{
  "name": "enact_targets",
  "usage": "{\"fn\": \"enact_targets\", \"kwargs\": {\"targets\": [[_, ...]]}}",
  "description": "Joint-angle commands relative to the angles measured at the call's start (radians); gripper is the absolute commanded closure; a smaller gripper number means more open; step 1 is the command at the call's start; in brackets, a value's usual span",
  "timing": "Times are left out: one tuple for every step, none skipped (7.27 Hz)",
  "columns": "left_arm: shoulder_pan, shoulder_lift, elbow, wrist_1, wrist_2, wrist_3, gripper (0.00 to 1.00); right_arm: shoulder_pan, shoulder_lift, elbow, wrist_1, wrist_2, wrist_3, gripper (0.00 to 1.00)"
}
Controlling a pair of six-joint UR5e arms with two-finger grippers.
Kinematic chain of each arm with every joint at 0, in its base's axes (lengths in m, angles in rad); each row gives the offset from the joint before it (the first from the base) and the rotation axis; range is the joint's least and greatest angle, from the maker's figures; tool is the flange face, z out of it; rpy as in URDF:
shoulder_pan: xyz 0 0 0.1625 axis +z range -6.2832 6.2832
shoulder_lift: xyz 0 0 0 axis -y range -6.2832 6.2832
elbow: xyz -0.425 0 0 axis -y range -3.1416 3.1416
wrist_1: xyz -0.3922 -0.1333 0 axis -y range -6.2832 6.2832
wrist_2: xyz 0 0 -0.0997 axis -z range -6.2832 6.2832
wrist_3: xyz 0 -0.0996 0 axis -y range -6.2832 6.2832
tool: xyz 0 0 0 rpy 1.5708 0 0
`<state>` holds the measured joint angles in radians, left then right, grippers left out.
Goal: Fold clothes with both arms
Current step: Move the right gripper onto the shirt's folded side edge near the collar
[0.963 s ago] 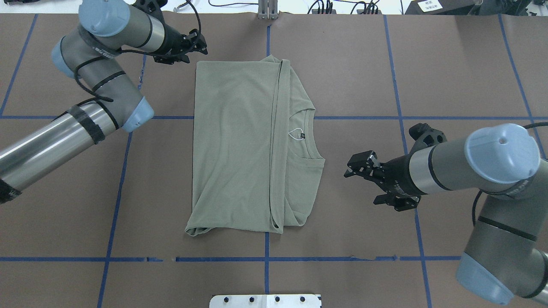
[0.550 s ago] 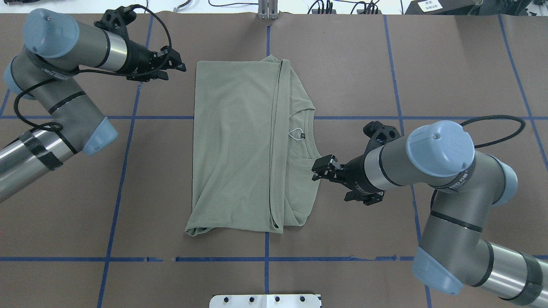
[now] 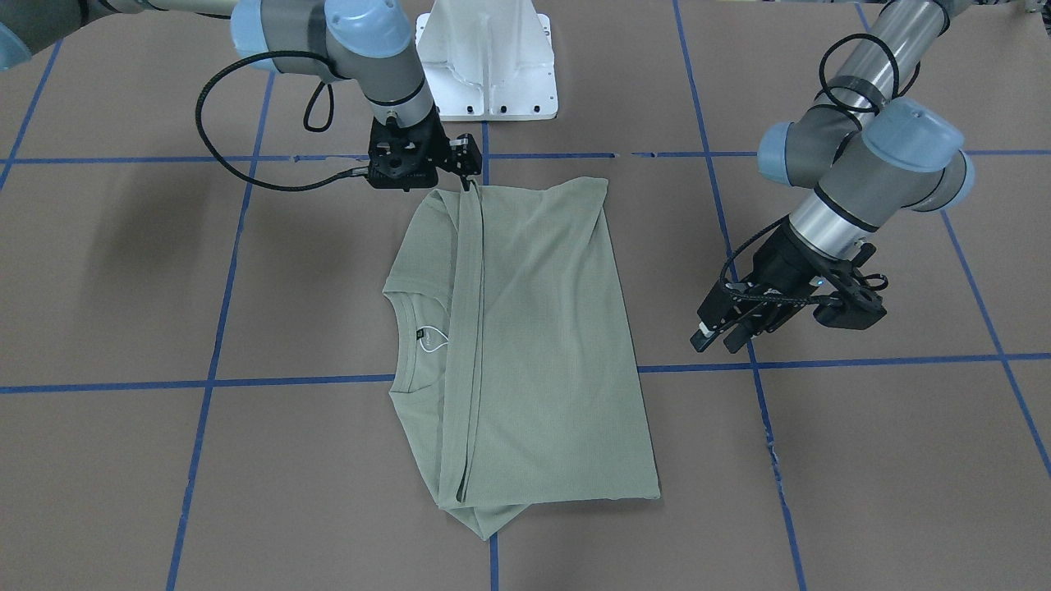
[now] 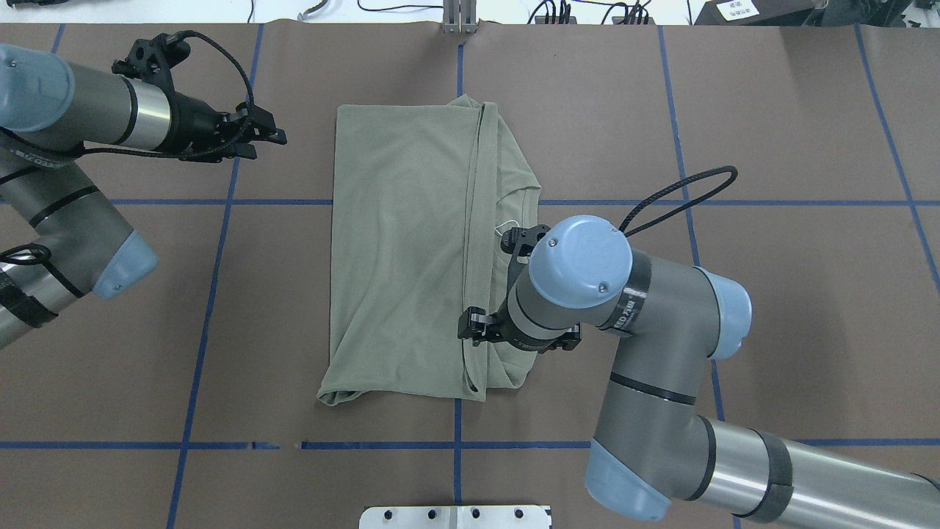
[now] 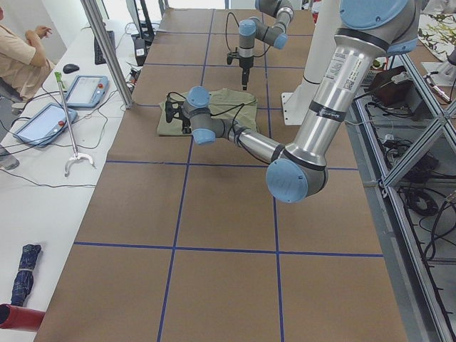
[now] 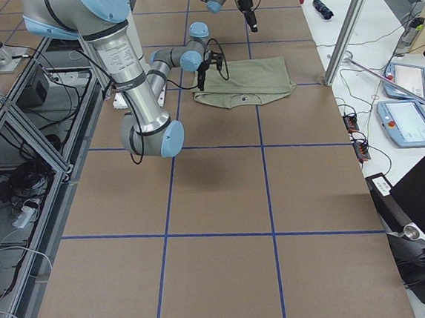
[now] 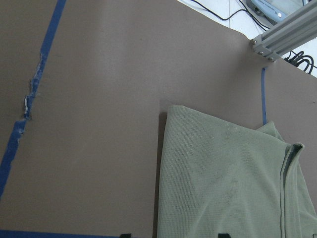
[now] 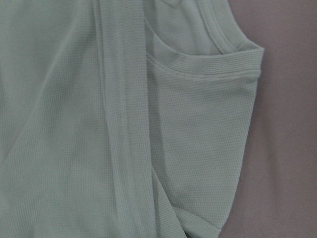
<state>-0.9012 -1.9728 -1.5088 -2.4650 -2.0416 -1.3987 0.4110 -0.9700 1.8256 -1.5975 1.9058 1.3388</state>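
Overhead exterior: shirt lies under right claw; left claw well apart.

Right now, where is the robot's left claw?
In the overhead view the left gripper hovers over the brown table on the left side, just off the far left corner of the green shirt and clear of the cloth.
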Motion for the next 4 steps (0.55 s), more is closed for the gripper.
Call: {"fn": "enact_targets", "kwargs": {"targets": [[0.002,0.005,-0.001,0.0,0.001,-0.002,0.34,-0.006,0.089,-0.064,-0.094,-0.002,-0.215,0.0],[0.002,0.005,0.001,-0.002,0.001,0.0,0.34,-0.009,0.135,-0.113,-0.134,-0.002,-0.331,0.0],[0.002,0.003,0.001,0.0,0.001,-0.002,0.34,-0.014,0.172,-0.139,-0.192,0.001,-0.387,0.0],[0.002,0.005,0.004,-0.002,0.001,-0.002,0.34,-0.029,0.188,-0.178,-0.212,-0.001,-0.432,0.0]]}}
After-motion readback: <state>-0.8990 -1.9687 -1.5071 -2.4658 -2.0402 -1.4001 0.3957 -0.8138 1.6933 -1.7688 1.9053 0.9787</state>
